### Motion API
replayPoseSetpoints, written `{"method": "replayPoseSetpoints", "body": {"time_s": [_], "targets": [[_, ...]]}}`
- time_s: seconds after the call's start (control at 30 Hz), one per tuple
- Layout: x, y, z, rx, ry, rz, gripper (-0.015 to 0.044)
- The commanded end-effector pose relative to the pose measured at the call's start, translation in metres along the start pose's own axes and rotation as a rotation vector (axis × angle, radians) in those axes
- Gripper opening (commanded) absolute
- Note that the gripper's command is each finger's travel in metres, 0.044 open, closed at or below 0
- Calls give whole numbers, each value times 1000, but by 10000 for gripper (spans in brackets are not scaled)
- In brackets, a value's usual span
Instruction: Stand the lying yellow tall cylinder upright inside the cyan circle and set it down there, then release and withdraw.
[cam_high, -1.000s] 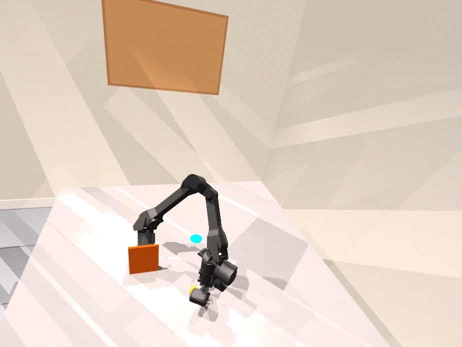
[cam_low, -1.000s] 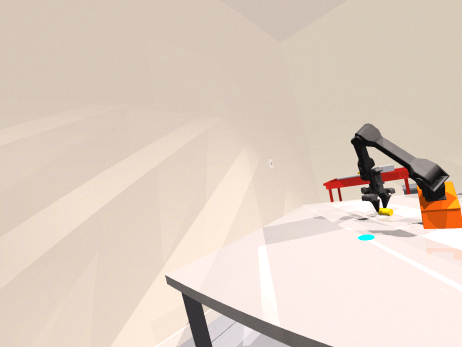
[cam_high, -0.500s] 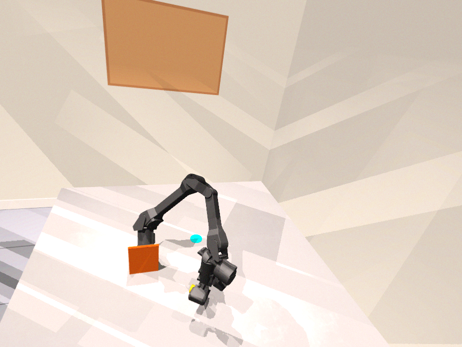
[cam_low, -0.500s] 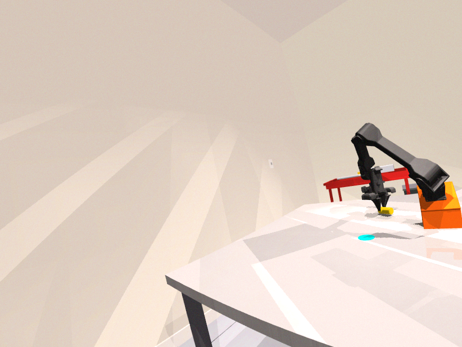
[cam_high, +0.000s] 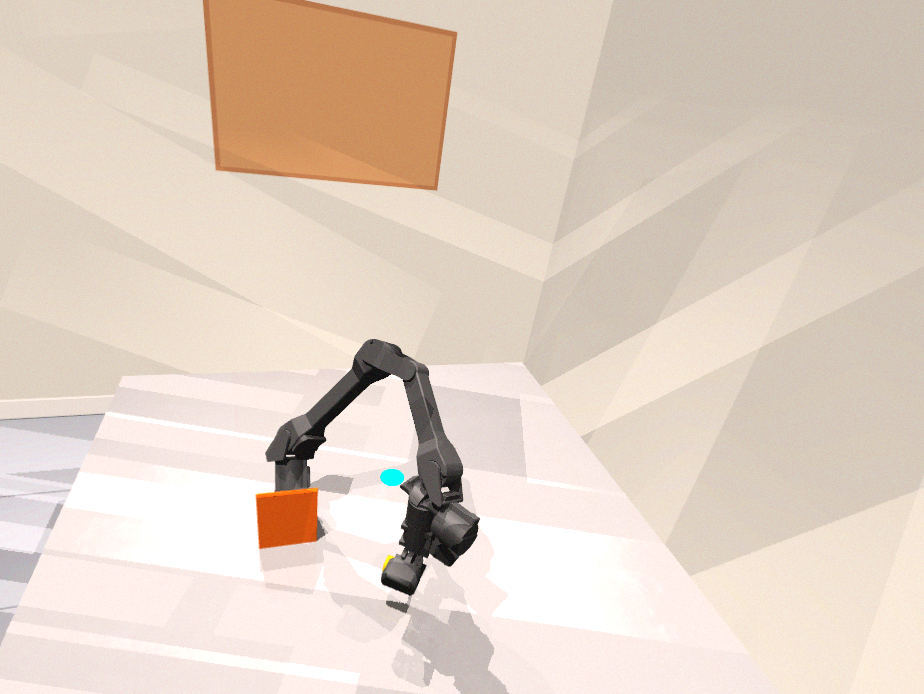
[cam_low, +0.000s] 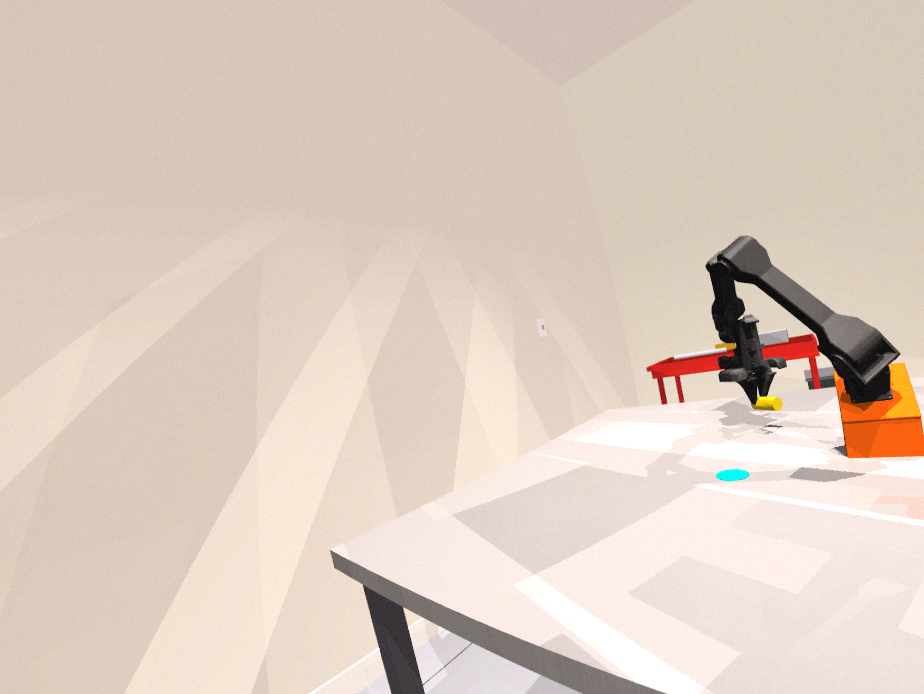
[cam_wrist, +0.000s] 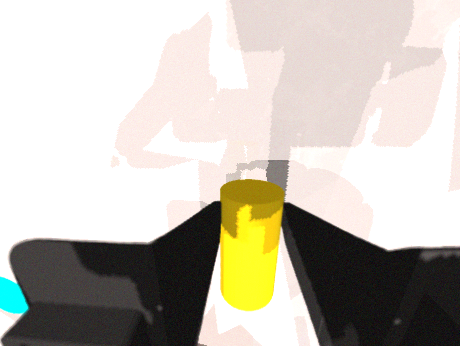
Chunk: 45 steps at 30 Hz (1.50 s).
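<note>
The yellow tall cylinder (cam_high: 387, 563) (cam_low: 769, 403) (cam_wrist: 248, 270) lies level on its side, a little above the table, with its shadow below it in the exterior view. My gripper (cam_low: 756, 401) (cam_wrist: 251, 209) points down and is shut on the cylinder, with one finger on each side. In the top view the gripper hides most of the cylinder. The cyan circle (cam_high: 392, 477) (cam_low: 732, 475) (cam_wrist: 11, 296) is flat on the table, away from the cylinder. Only part of it shows at the left edge of the wrist view, behind a finger.
An orange block (cam_high: 287, 518) (cam_low: 882, 437) stands at the arm's base. A red side table (cam_low: 698, 366) with items on it stands beyond the main table (cam_low: 478, 597). An orange-brown panel (cam_high: 328, 97) is on the wall.
</note>
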<state>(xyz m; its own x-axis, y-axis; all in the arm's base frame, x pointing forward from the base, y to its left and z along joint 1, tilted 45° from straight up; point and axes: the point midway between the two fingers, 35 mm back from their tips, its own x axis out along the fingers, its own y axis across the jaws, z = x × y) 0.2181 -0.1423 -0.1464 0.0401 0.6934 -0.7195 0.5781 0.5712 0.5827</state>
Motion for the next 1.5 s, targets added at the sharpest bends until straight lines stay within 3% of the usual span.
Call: {"method": "replayPoseSetpoints", "body": {"time_s": [0.0,0.47,1.47], "targets": [[-15,-1,1,-9,-5,-7,105],[-57,0,-4,-9,-3,-7,105],[-75,77,-11,-120,-35,-59,105]]}}
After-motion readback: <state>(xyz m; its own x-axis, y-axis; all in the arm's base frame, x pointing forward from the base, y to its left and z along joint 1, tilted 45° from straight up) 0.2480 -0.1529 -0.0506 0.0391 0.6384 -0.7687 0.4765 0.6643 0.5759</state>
